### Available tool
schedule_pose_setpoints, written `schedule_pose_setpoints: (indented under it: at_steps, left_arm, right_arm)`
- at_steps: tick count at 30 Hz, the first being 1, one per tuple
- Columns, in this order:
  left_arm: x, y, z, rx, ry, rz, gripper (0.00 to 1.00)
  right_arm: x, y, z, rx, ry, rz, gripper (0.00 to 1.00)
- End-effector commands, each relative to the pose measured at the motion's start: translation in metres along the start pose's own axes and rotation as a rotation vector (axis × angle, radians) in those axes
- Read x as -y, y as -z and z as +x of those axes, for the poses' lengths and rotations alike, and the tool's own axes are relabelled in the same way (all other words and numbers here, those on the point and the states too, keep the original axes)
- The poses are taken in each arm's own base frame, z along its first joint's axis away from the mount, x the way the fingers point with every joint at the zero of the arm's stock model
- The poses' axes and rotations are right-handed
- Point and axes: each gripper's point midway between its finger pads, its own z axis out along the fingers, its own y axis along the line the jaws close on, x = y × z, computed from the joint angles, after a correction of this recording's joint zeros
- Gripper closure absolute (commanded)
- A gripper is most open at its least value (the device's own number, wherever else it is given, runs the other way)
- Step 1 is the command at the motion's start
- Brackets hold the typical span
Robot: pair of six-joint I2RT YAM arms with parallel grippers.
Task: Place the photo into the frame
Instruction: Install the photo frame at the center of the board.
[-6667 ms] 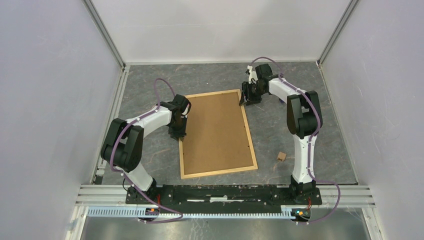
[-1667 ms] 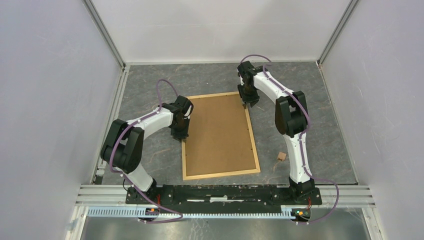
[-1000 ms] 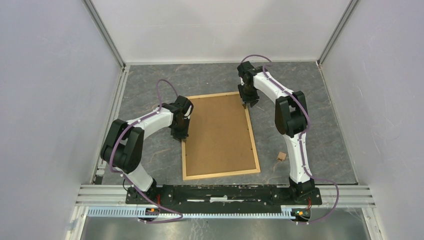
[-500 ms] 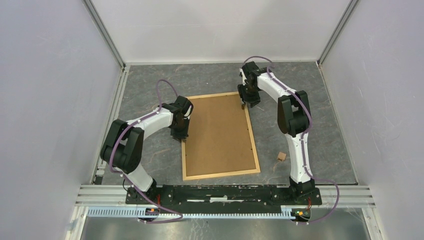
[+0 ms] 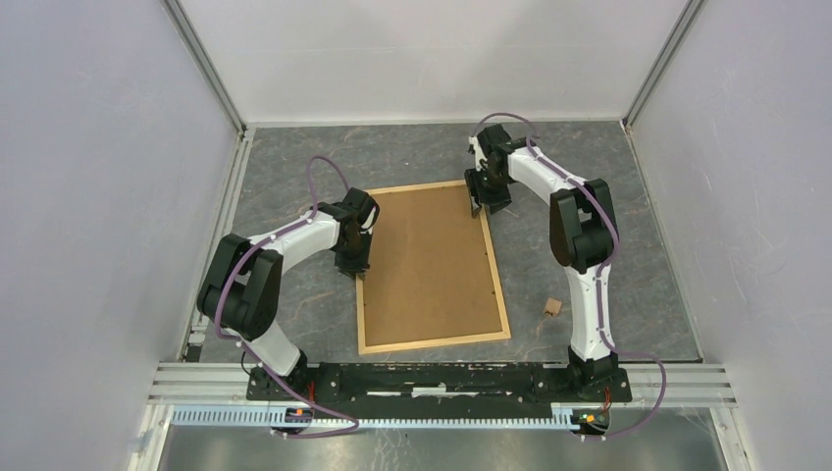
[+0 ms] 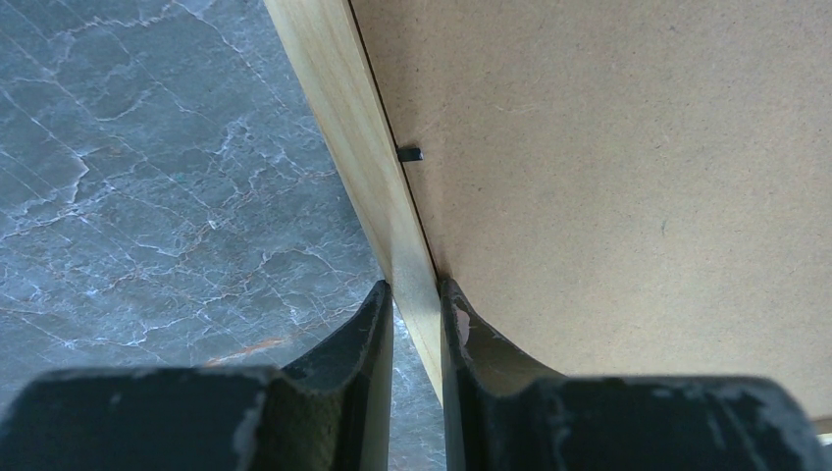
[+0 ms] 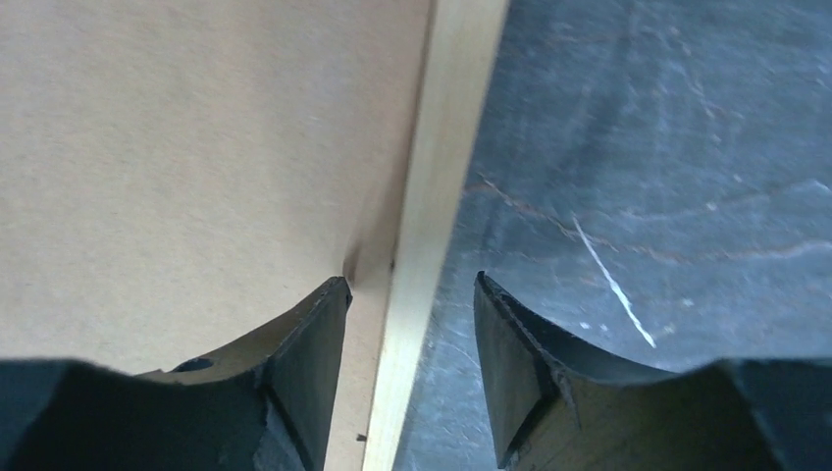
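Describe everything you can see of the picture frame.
The frame lies flat, back up, on the grey marbled table, slightly skewed. Thin pale wood strips border a brown fibreboard panel; a small black tab sits at one edge. The left gripper pinches its left strip; the right gripper straddles the right strip near the far corner, jaws apart.

The frame point(image 5: 432, 265) lies on the grey marbled table point(image 5: 598, 177) with its brown back facing up. The left gripper point(image 5: 354, 261) meets its left edge and the right gripper point(image 5: 480, 206) its far right corner. A small tan block point(image 5: 552, 307) lies apart, to its right.
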Motion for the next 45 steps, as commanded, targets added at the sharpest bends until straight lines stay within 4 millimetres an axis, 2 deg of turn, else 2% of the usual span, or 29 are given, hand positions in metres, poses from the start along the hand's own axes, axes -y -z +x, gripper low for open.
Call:
schedule_pose_setpoints:
  at_steps: [1,5,10,14,20,30,39,45]
  left_arm:
    - [-0.001,0.005,0.009,-0.025,-0.057,0.001,0.98]
    - [-0.001,0.005,0.009,-0.025,-0.057,0.001,0.98]
    - [-0.001,0.004,0.009,-0.025,-0.056,0.0,0.98]
    - [-0.001,0.004,0.009,-0.027,-0.056,0.004,0.98]
    - [0.0,0.004,0.009,-0.027,-0.057,0.008,0.98]
    - [0.001,0.004,0.009,-0.027,-0.06,0.01,0.98]
    - [0.0,0.004,0.009,-0.028,-0.058,0.007,0.98]
    - [-0.001,0.004,0.009,-0.026,-0.058,0.006,0.98]
  right_arm:
    - [0.027,0.039,-0.009,0.032,0.017,0.168,0.48]
    - [0.029,0.039,-0.013,0.028,0.006,0.19,0.58]
    - [0.026,0.032,-0.02,0.021,0.001,0.173,0.61]
    - [0.019,0.031,-0.024,0.034,-0.006,0.14,0.62]
    - [0.017,0.018,-0.012,-0.004,-0.002,0.142,0.61]
    - [0.011,0.003,-0.006,-0.03,-0.005,0.114,0.61]
    - [0.017,-0.008,0.006,-0.066,-0.011,0.14,0.61]
    - [0.038,-0.011,0.013,-0.08,-0.009,0.253,0.61]
